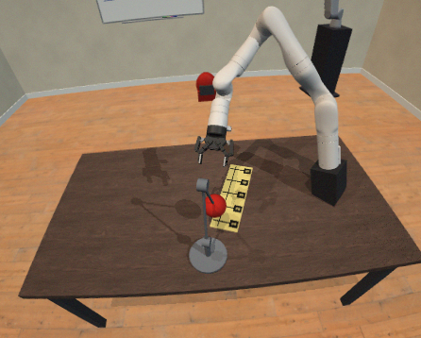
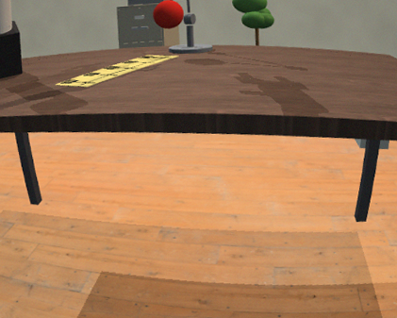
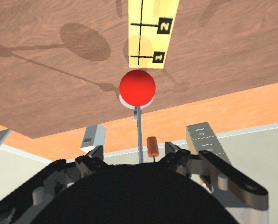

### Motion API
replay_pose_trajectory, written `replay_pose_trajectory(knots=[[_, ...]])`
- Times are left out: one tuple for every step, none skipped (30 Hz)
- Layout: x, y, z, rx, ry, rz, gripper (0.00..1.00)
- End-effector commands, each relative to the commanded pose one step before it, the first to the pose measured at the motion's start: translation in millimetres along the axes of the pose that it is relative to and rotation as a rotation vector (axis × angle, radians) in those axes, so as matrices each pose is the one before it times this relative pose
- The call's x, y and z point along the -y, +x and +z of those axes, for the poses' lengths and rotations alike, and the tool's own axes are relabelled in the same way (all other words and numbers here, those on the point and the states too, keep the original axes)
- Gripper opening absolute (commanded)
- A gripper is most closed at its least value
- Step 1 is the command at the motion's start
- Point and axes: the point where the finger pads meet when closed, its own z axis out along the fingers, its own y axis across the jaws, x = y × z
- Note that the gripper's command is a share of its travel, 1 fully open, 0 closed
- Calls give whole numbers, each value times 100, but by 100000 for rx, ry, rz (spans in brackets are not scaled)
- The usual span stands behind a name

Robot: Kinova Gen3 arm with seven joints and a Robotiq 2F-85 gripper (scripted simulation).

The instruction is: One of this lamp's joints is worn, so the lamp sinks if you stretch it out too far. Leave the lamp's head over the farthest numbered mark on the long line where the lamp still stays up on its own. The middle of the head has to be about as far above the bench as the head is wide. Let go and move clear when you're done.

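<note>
While the gripper (image 1: 212,160) hangs spread and empty, dragging the red lamp head (image 1: 215,205) too far along the yellow scale (image 1: 232,198) risks sagging.
</note>
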Motion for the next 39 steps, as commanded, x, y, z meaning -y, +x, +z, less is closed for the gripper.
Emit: replay_pose_trajectory(knots=[[-452,331,417,48,-610,303,100],[-99,90,117,8,-19,-15,100],[-99,90,117,8,-19,-15,100],[-99,90,117,8,-19,-15,100],[-99,90,117,8,-19,-15,100],[-99,90,117,8,-19,-15,100],[-99,90,117,8,-19,-15,100],[-99,90,117,8,-19,-15,100],[-99,90,117,8,-19,-15,100],[0,0,0,0,0,0,100],[0,0,0,0,0,0,100],[7,-9,260,0,18,-17,100],[7,-9,260,0,18,-17,100],[7,-9,260,0,18,-17,100],[7,-9,260,0,18,-17,100],[7,-9,260,0,18,-17,100],[7,-9,260,0,18,-17,100],[7,-9,260,0,18,-17,100],[7,-9,260,0,18,-17,100],[7,-9,260,0,18,-17,100],[7,-9,260,0,18,-17,100],[7,-9,260,0,18,-17,100],[6,-9,260,0,18,-17,100],[6,-9,260,0,18,-17,100],[6,-9,260,0,18,-17,100],[6,-9,260,0,18,-17,100],[0,0,0,0,0,0,100],[0,0,0,0,0,0,100],[26,19,232,-26,72,18,100],[26,19,232,-26,72,18,100],[26,19,232,-26,72,18,100],[26,19,232,-26,72,18,100],[26,19,232,-26,72,18,100],[25,19,232,-26,72,18,100],[25,19,232,-26,72,18,100],[25,19,232,-26,72,18,100],[25,19,232,-26,72,18,100],[25,19,232,-26,72,18,100],[25,19,232,-26,72,18,100]])
